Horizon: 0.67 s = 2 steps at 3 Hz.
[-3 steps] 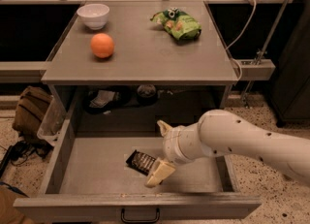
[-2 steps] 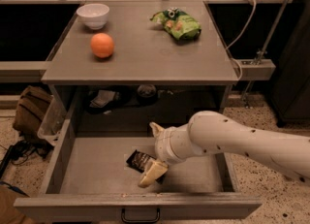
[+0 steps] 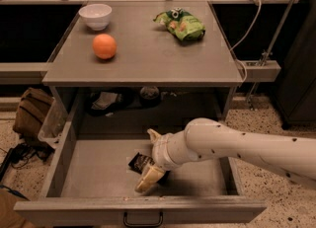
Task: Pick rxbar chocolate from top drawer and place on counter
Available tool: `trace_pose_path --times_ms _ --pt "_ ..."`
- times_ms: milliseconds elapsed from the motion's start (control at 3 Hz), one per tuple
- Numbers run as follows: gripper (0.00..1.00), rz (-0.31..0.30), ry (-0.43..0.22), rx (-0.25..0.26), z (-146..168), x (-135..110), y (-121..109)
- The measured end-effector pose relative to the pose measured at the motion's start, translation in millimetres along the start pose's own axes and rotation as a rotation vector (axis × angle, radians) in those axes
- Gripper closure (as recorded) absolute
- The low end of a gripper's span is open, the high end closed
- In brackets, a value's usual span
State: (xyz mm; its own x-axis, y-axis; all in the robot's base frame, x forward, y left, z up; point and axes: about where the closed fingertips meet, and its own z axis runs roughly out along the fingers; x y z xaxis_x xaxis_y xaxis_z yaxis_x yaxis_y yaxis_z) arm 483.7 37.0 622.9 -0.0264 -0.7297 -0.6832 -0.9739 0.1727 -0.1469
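Observation:
The top drawer [image 3: 89, 172] is pulled out below the counter [image 3: 148, 59]. The rxbar chocolate [image 3: 139, 162], a black bar, lies flat on the drawer floor near the middle front. My gripper [image 3: 147, 160] is down inside the drawer, reaching in from the right on a white arm [image 3: 232, 145]. Its pale fingers [image 3: 149, 178] are spread open, one behind the bar and one in front of it. The bar's middle is hidden by the gripper. I cannot tell whether the fingers touch the bar.
On the counter stand a white bowl [image 3: 95, 16], an orange [image 3: 104, 46] and a green snack bag [image 3: 181, 23]. The drawer front has a dark handle [image 3: 143, 219]. A brown bag [image 3: 32, 113] lies on the floor at left. Cables hang at right [image 3: 247, 29].
My gripper and arm have shifted a little left and toward the drawer front, so the spread fingers now sit closer around the bar. The bar has not moved.

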Motion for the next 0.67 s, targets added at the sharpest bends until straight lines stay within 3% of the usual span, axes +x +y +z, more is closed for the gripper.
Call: trace_pose_path --times_ms 667 --pt "0.00 0.042 -0.010 -0.005 13.8 15.7 0.3"
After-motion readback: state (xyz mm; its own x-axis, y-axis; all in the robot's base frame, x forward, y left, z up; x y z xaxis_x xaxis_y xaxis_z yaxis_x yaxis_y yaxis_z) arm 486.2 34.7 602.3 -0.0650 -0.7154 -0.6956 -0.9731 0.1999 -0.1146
